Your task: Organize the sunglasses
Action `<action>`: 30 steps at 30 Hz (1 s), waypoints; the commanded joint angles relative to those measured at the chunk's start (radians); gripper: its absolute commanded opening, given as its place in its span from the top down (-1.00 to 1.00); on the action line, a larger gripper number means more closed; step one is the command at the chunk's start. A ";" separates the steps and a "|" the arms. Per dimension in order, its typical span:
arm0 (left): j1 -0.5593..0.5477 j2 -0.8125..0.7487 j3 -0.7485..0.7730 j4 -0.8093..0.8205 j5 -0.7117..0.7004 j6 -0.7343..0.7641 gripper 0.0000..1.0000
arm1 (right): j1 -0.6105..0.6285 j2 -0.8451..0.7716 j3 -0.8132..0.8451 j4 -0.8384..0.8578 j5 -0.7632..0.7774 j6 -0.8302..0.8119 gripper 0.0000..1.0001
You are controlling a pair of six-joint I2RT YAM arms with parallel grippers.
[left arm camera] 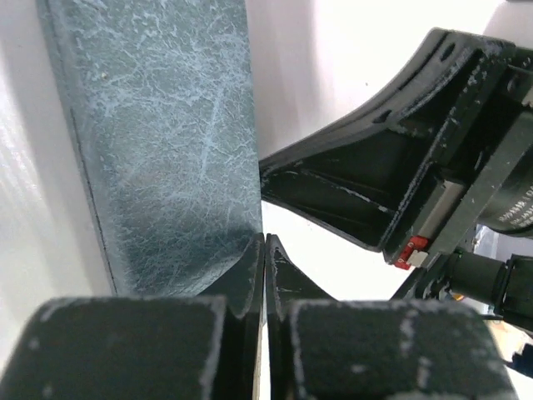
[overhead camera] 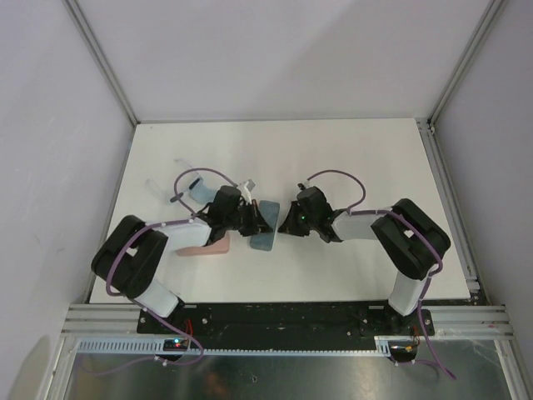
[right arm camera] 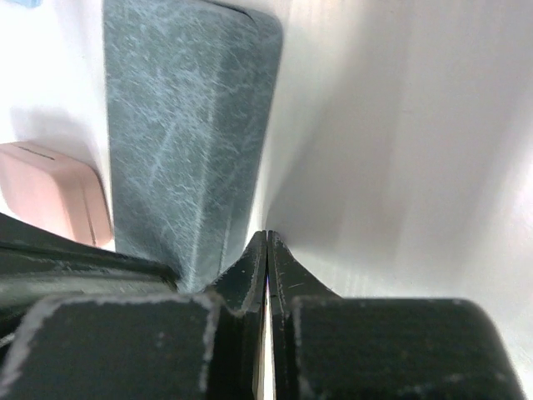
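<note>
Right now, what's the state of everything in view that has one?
Grey-blue case: closed, lying flat on the table.
Pink case: looks closed, lying flat, partly under the left arm in the top view.
Left end effector: shut, nothing between its fingers, tip beside the grey-blue case's edge.
Right end effector: shut, nothing between its fingers, tip beside the same case.

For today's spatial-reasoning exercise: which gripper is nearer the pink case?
Left. The left gripper sits close beside the pink case; the right gripper is farther off, on the grey-blue case's far side.
</note>
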 commanded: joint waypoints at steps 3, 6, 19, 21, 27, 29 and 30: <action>-0.001 -0.121 0.040 -0.083 -0.068 0.043 1.00 | 0.009 -0.127 0.007 -0.164 0.121 -0.055 1.00; 0.000 -0.203 0.076 -0.152 -0.099 0.072 0.99 | 0.019 -0.186 0.008 -0.171 0.133 -0.086 1.00; 0.089 -0.736 -0.054 -0.373 -0.414 0.043 0.65 | 0.185 -0.243 0.149 -0.144 0.071 -0.201 0.89; 0.095 -0.825 -0.075 -0.421 -0.492 0.025 0.62 | 0.230 -0.185 0.223 -0.184 0.131 -0.187 0.94; 0.099 -1.051 -0.138 -0.525 -0.683 -0.069 0.55 | 0.341 0.112 0.616 -0.508 0.377 -0.152 1.00; 0.100 -1.095 -0.151 -0.548 -0.720 -0.084 0.54 | 0.375 0.222 0.778 -0.651 0.464 -0.138 1.00; 0.100 -1.110 -0.153 -0.558 -0.736 -0.086 0.53 | 0.388 0.268 0.855 -0.729 0.500 -0.130 1.00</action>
